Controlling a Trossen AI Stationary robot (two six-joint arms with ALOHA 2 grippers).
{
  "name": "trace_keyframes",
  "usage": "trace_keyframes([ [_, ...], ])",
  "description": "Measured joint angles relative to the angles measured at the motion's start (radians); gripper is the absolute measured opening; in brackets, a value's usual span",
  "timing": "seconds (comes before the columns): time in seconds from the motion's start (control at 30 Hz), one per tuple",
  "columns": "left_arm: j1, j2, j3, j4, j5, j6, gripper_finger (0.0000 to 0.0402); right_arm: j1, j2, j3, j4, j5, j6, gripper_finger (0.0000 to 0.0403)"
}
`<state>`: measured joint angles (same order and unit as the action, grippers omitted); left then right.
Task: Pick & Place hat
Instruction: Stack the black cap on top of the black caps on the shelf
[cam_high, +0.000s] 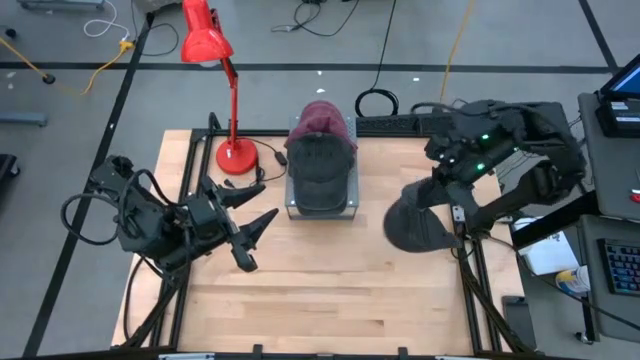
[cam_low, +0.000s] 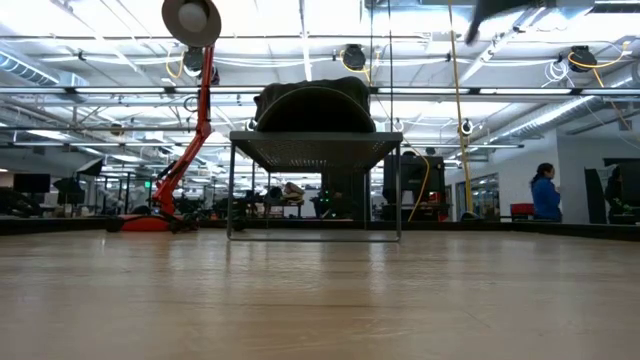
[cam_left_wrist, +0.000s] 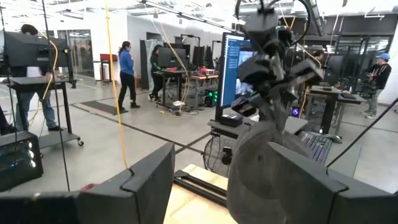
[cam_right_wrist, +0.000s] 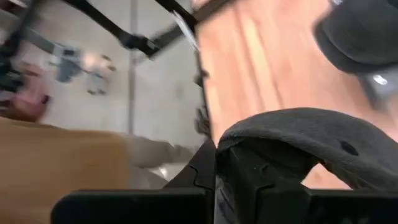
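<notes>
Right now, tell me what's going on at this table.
The right gripper is shut on a dark grey hat and holds it over the right side of the table. The left gripper is open and empty on the left side. At the back, a wire stand carries more hats, with a red desk lamp beside it.

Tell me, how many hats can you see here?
3. A dark hat tops the metal stand, a maroon hat shows behind it, and the right gripper holds a grey hat. More may be hidden.

Bright overhead light — blurred right-wrist view
</notes>
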<state>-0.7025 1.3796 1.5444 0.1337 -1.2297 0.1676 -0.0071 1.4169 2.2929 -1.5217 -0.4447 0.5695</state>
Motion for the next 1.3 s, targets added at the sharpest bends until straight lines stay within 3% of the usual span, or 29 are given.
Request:
trace_keyframes([
  [0.07, -0.003, 0.000, 0.000, 0.000, 0.000, -0.002, 0.0253, 0.000, 0.045, 0.044, -0.061, 0.001, -0.028, 0.0012],
  [0.47, -0.007, 0.000, 0.000, -0.006, 0.000, -0.015, 0.0259, 0.085, 0.200, 0.058, -0.048, -0.023, -0.328, 0.0012],
  [0.63, -0.007, 0.000, 0.000, -0.012, 0.023, -0.016, 0.0253, 0.140, 0.234, 0.058, -0.049, 0.040, -0.499, 0.0012],
  [0.83, -0.007, 0.000, 0.000, -0.012, 0.024, -0.016, 0.0262, 0.222, 0.254, 0.058, -0.008, 0.236, -0.702, 0.0012],
  [0.97, -0.007, 0.000, 0.000, -0.012, 0.024, -0.016, 0.0266, 0.254, 0.254, 0.058, 0.131, 0.386, -0.792, 0.0012],
  [1.3, -0.007, 0.000, 0.000, -0.012, 0.024, -0.016, 0.0263, 0.227, 0.261, 0.058, 0.404, 0.699, -1.081, 0.0012],
])
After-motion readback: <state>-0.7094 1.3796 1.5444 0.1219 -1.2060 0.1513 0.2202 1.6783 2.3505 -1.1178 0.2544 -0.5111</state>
